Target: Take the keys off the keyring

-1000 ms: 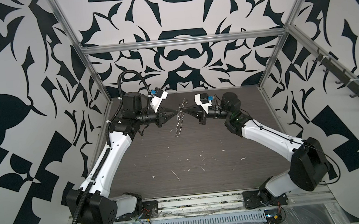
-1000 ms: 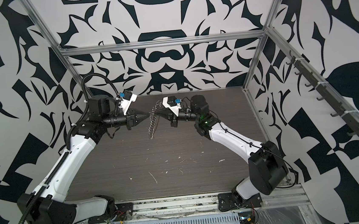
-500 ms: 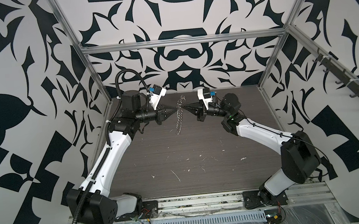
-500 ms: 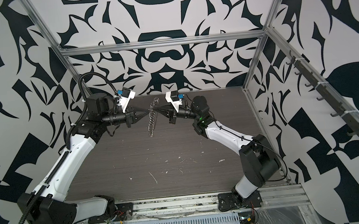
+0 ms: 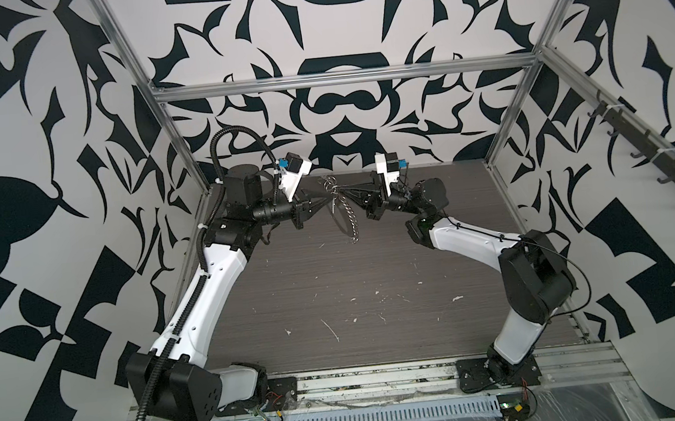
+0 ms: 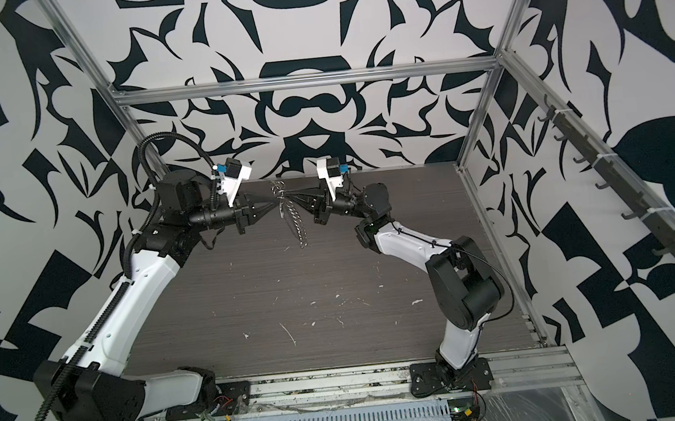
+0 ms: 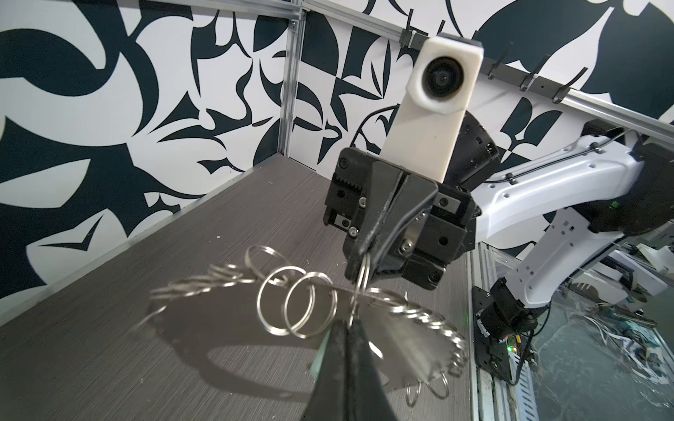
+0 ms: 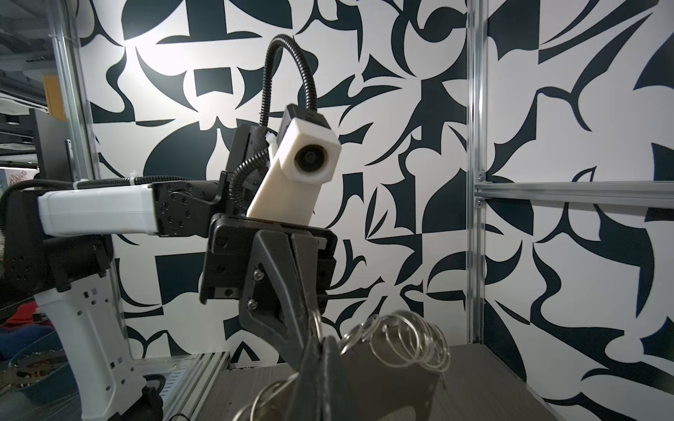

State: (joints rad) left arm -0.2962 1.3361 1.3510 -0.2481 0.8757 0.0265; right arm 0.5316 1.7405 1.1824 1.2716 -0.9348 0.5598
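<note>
Above the bench (image 5: 334, 287) at the back, left gripper (image 7: 346, 326) looks clamped on the light, slick pale key tag (image 7: 318, 359), right gripper (image 7: 364, 255) pinches a split ring (image 7: 363, 280) of the dangling stiff, jangly keyring (image 7: 405, 346); best hold: tag's flat faces.

place: robot test lab | evidence: aluminium frame (image 5: 341, 78) | black-and-white patterned walls (image 5: 28, 122) | left arm (image 5: 209, 289), right arm (image 5: 468, 241) bolted beside tabletop (image 5: 334, 287)

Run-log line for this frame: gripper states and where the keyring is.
left gripper: shut on tag | right gripper: shut on split ring | keyring: hangs below both | tag: not yet off
</note>
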